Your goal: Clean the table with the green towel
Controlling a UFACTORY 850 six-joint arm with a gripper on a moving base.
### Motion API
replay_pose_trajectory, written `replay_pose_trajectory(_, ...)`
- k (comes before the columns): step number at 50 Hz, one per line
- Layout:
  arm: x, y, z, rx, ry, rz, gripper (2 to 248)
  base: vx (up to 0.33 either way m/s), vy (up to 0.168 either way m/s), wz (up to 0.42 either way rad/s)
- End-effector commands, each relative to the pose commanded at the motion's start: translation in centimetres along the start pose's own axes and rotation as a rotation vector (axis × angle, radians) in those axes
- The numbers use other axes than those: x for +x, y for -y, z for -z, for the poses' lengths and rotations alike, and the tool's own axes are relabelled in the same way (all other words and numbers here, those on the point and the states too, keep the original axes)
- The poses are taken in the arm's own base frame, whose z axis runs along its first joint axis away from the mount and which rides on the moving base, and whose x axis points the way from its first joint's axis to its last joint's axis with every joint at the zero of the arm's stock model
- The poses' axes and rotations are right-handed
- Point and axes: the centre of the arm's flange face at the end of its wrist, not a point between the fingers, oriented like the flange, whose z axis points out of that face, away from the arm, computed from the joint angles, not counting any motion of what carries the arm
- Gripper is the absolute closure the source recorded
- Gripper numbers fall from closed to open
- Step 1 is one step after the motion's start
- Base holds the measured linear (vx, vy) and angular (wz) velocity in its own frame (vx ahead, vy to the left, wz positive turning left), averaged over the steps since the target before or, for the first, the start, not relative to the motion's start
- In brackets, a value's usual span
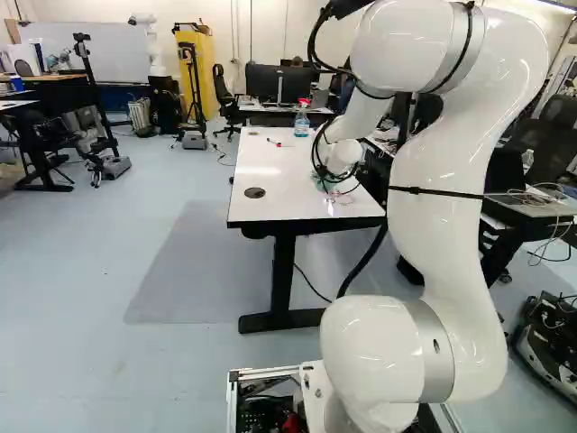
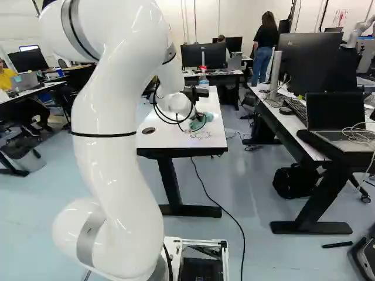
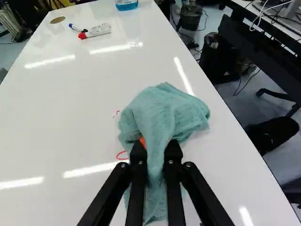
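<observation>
Green towel [image 3: 162,110] bunched on the white table [image 3: 70,113], its loose folds spread ahead of the gripper [image 3: 156,149]; fingers clamped on the cloth from both sides, one orange pad showing. Red marks [image 3: 122,158] just beside the towel, more red scribble [image 2: 200,134] between it and the table's near short edge; some ink may well be hidden underneath. Step in hand, as I judge it: wiping. Best kept low and level, light steady pressure so cloth rather than fingertips meets the surface, short overlapping strokes across the ink. Too much push could scrape the tips; too little only drags folds over the marks. Long edge on the towel's right is near: strokes that way want to be short, or the cloth slips over. Widest room lies to the towel's left. Beyond the towel, close together, red-capped marker [image 3: 97,31] and blue-capped marker [image 3: 77,28], easily rolled by a long stroke; farther past it, spray bottle [image 2: 203,78]. Neighbouring desk [image 2: 293,140] across a gap to the towel's right; elbow swings there need care.
</observation>
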Motion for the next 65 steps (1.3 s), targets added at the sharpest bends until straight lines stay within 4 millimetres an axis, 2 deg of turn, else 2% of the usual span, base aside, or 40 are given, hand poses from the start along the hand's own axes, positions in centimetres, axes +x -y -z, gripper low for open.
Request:
replay_pose_trajectory(18,-0.4,2.9,0.3,0.039,0.003,0.031,205,0.000,0.000,0.000)
replay_pose_trajectory(39,0.7,6.0,-1.7,0.077,-0.011,0.059,205,0.000,0.000,0.000)
replay_pose_trajectory(51,1.8,6.4,-3.5,0.079,-0.028,0.058,205,0.000,0.000,0.000)
replay_pose_trajectory(65,3.2,5.7,-5.7,0.068,-0.047,0.047,205,0.000,0.000,0.000)
